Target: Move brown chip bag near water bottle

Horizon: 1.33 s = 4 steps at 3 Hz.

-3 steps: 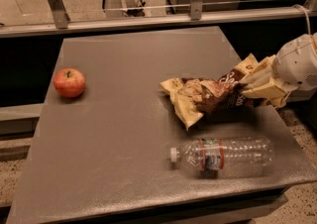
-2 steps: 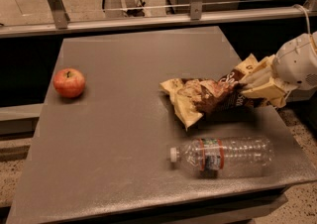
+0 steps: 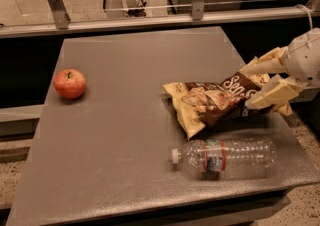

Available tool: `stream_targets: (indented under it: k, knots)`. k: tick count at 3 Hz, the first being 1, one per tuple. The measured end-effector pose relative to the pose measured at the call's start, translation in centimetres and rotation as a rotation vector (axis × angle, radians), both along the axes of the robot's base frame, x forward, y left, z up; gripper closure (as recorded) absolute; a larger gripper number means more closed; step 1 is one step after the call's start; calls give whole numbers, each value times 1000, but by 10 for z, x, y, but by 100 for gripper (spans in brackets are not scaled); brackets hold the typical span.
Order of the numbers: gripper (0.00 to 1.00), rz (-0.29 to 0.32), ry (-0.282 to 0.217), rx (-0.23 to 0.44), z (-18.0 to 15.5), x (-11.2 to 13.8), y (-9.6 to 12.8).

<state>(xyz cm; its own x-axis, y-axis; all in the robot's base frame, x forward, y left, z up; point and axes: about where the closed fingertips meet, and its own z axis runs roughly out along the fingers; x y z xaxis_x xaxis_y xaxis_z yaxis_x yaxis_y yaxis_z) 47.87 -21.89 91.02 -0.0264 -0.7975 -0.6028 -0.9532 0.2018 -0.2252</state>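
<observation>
Camera view: my tool (image 3: 248,87) is letting go of the brown chip bag (image 3: 212,102) by one end; it lies parallel, just behind the water bottle (image 3: 227,156).

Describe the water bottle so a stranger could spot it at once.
On the grey table, look toward the near right edge, just in front of the brown chip bag whose right end the tool is letting go of. The water bottle lies on its side there: the only clear, ribbed thing, white cap pointing left.
</observation>
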Motion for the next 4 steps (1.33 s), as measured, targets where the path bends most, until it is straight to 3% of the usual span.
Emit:
stream_targets:
  k: [1, 2, 3, 4]
  knots:
    - [0, -16, -22, -4, 14, -3, -9]
    - [0, -76, -56, -9, 29, 4, -37]
    - [0, -155, -114, 26, 52, 20, -80]
    - [0, -267, -228, 137, 105, 38, -126]
